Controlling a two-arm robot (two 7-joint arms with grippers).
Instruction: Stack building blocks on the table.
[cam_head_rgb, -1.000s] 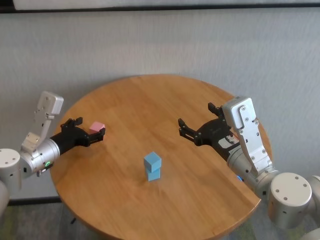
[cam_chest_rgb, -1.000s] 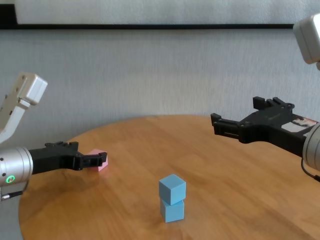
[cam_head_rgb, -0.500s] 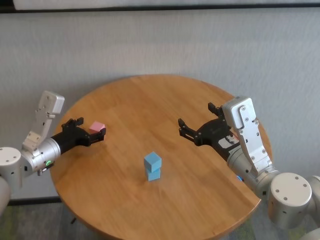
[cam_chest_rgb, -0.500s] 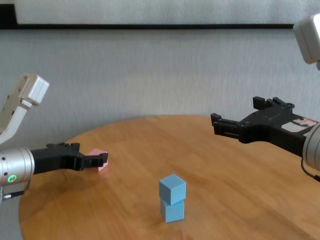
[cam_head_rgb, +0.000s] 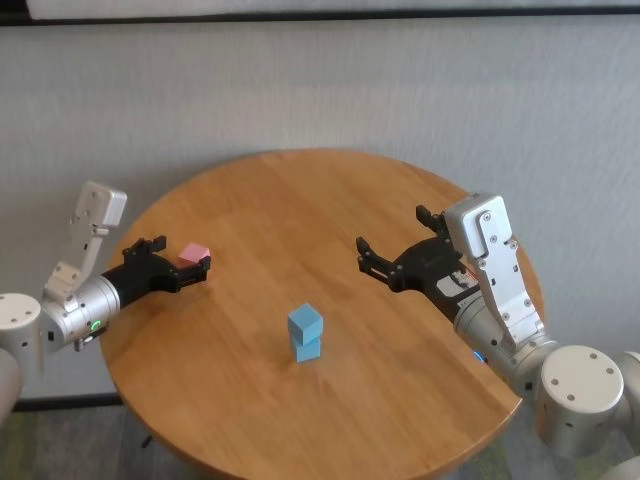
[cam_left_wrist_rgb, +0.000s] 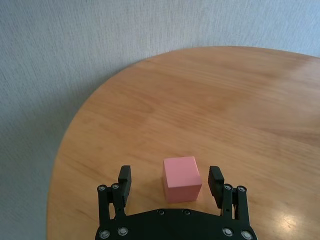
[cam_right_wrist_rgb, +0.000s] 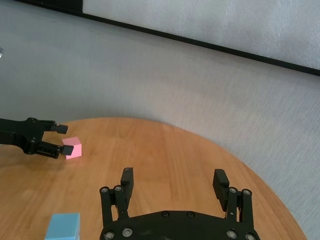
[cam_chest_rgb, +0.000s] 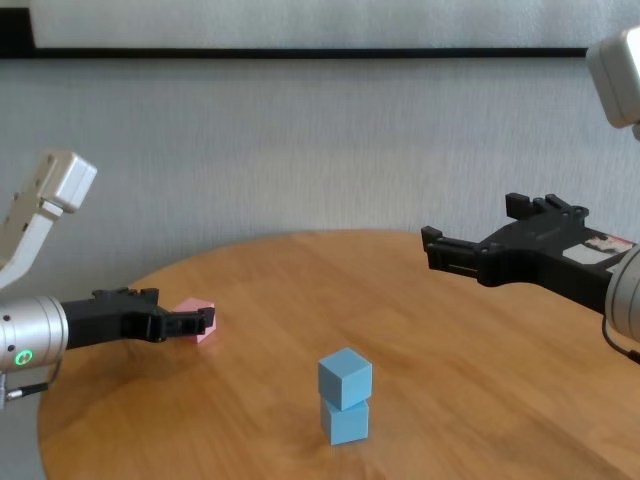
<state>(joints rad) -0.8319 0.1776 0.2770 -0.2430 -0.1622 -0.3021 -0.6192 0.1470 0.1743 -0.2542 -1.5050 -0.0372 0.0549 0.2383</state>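
A pink block (cam_left_wrist_rgb: 182, 178) rests on the table (cam_left_wrist_rgb: 200, 100) near its left edge, also seen as the pink block (cam_head_rgb: 194, 254). My left gripper (cam_left_wrist_rgb: 170, 176) is open and low over the wood, one finger on each side of this block with a gap on both sides. Two light blue blocks stand stacked in the middle front, the top block (cam_head_rgb: 305, 322) turned a little on the bottom block (cam_head_rgb: 308, 349). My right gripper (cam_head_rgb: 391, 235) hovers open and empty above the right part of the table, apart from the stack (cam_chest_rgb: 345, 400).
The round table (cam_head_rgb: 300, 200) ends close behind the pink block on the left. A grey wall stands behind it. Bare wood lies between the pink block and the blue stack. In the right wrist view the left gripper (cam_right_wrist_rgb: 50, 137) shows far off.
The left forearm has shifted very slightly while its gripper stays open around the pink block. The right arm and the blue stack have not moved.
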